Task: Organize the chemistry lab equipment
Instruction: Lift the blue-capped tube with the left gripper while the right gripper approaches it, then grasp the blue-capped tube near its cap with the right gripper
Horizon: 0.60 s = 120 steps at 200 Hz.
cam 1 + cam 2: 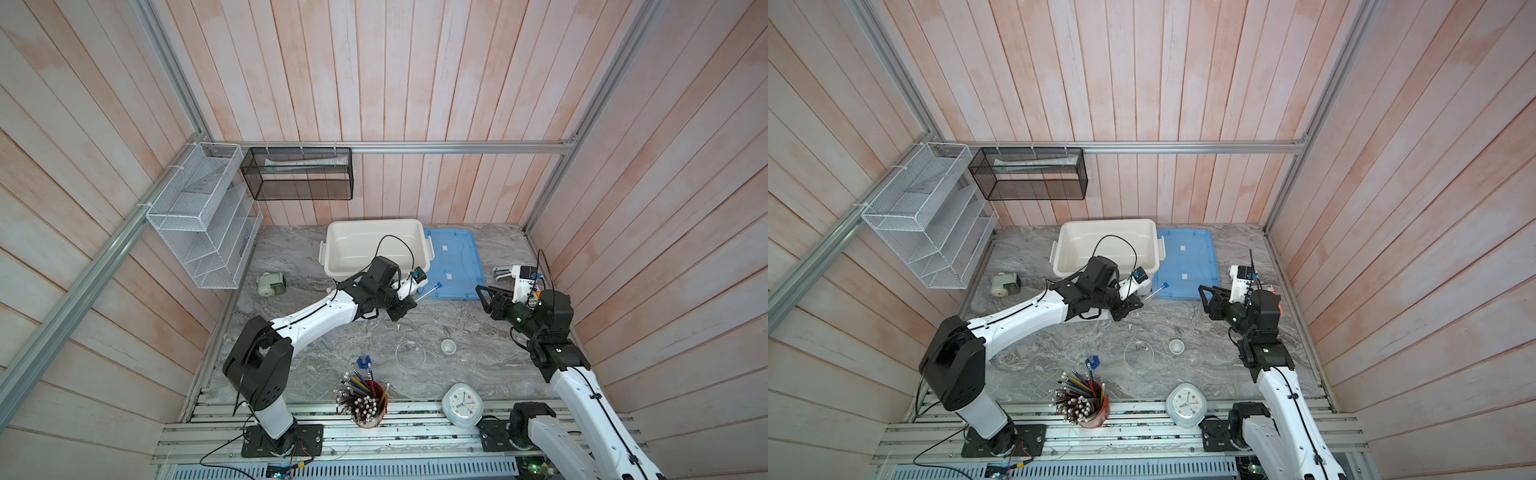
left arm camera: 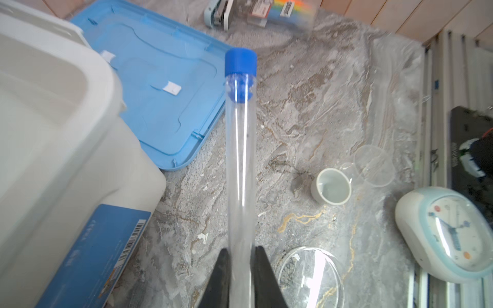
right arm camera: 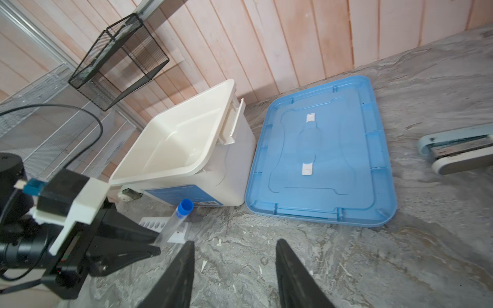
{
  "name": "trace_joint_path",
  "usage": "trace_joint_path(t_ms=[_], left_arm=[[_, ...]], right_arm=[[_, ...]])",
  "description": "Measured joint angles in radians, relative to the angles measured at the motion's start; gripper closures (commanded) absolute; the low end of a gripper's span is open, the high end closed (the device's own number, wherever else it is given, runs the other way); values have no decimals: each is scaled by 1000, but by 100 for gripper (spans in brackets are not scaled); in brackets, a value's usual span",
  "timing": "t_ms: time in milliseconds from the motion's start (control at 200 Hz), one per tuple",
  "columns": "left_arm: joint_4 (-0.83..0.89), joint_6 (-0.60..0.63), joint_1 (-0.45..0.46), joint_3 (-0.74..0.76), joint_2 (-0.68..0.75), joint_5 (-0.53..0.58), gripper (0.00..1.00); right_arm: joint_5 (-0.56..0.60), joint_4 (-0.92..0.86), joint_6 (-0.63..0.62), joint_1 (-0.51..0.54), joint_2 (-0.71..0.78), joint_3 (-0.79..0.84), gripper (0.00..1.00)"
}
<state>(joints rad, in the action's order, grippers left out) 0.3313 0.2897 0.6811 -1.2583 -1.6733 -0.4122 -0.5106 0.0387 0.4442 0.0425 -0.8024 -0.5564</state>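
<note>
My left gripper (image 2: 241, 249) is shut on the lower end of a clear thin tube (image 2: 240, 160) with a blue cap (image 1: 437, 285). It holds the tube tilted above the table in front of the white bin (image 1: 374, 222). The white six-hole rack (image 3: 156, 223) lies under my left arm. My right gripper (image 3: 234, 242) is open and empty, over bare marble near the blue lid (image 1: 455, 266). A flat round dish (image 1: 410, 354), a tiny cup (image 1: 448, 346), a small clear piece (image 1: 1192, 357) and a blue-topped bottle (image 1: 363, 360) stand near the front.
A red cup of pencils (image 1: 368, 405) and a white clock (image 1: 462, 404) sit at the front edge. A stapler (image 1: 505, 272) lies at the right, a small green device (image 1: 270, 284) at the left. Wire baskets (image 1: 199, 216) hang on the back-left walls.
</note>
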Motion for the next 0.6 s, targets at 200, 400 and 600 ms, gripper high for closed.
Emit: trace_joint_path(t_ms=[200,400,600], left_arm=[[-40,-49,-65,12,82,-148,88],[-61,-85,-65,15,92,-272,88],[-67,-101,-66,31,110,-339,88]], right_arm=[[-116,69,27,84,0,-3,48],[-122,121,28,234,-30,-40,50],[-112,163,28,297,-90,-78,54]])
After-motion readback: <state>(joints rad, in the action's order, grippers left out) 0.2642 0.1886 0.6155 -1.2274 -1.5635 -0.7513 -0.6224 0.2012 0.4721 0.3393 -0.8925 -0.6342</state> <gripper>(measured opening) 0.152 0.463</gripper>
